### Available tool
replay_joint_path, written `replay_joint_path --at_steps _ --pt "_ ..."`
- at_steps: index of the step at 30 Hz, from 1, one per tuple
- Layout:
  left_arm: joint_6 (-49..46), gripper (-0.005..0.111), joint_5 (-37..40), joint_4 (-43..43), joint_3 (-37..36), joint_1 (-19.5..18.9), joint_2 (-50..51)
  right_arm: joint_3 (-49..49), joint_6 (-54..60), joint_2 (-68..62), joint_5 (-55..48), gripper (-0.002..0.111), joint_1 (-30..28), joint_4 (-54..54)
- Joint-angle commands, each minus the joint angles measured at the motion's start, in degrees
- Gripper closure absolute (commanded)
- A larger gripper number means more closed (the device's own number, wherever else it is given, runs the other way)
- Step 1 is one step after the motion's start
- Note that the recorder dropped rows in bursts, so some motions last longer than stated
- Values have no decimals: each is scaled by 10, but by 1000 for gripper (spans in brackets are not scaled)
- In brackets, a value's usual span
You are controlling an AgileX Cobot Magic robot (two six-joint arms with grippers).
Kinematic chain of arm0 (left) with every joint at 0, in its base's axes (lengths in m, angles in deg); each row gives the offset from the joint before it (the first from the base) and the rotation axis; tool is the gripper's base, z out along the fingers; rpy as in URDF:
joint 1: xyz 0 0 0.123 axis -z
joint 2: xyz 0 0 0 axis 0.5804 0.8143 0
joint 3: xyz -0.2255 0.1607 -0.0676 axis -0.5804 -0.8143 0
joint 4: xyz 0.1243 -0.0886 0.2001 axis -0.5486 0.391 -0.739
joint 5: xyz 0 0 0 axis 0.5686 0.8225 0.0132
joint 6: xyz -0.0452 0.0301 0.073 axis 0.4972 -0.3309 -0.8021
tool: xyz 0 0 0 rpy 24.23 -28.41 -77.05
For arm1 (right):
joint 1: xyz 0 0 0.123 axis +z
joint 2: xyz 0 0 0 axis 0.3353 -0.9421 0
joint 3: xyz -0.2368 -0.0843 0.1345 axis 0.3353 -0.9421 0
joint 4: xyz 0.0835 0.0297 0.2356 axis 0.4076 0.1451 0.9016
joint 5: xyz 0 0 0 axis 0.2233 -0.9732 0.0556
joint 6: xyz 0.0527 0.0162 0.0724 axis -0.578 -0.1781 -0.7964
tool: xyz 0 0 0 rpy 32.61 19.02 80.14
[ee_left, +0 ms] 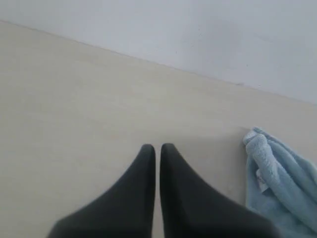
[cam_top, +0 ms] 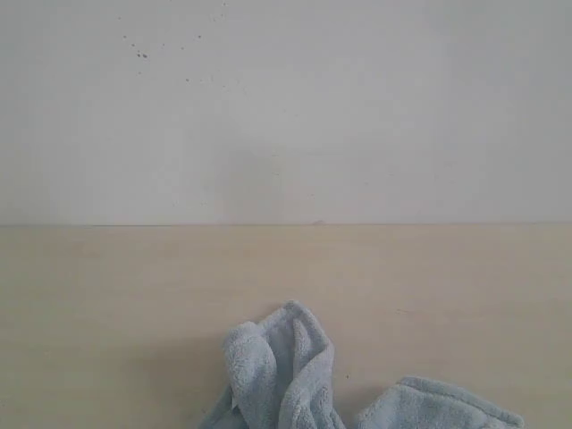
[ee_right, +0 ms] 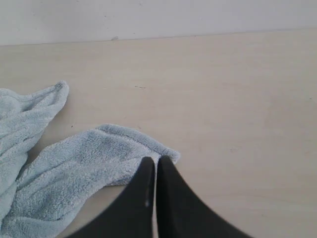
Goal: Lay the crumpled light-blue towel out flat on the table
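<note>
The light-blue towel (cam_top: 284,375) lies crumpled on the beige table (cam_top: 125,295) at the near edge of the exterior view. One bunched hump stands in the middle and a flatter lobe (cam_top: 438,407) spreads to its right. Neither gripper shows in that view. My left gripper (ee_left: 156,147) is shut and empty above bare table, with the towel (ee_left: 282,183) and its small white label (ee_left: 261,180) off to one side. My right gripper (ee_right: 156,159) is shut too, its tips in line with a corner of the towel's flat lobe (ee_right: 74,168). No cloth shows between its fingers.
A white speckled wall (cam_top: 286,107) rises along the table's far edge. Bare table surface stretches to the left, right and behind the towel (ee_right: 237,109).
</note>
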Motion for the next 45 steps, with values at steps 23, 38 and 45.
replay_joint_path --at_steps 23,38,45 --pt "-56 103 -42 -109 -1 -1 -2 0 1 3 107 107 0 -28" --pt "70 103 -393 170 -1 -1 -2 25 -92 3 921 107 1 257" --pt "-20 103 -827 350 6 -1 -2 147 -405 3 921 107 8 462"
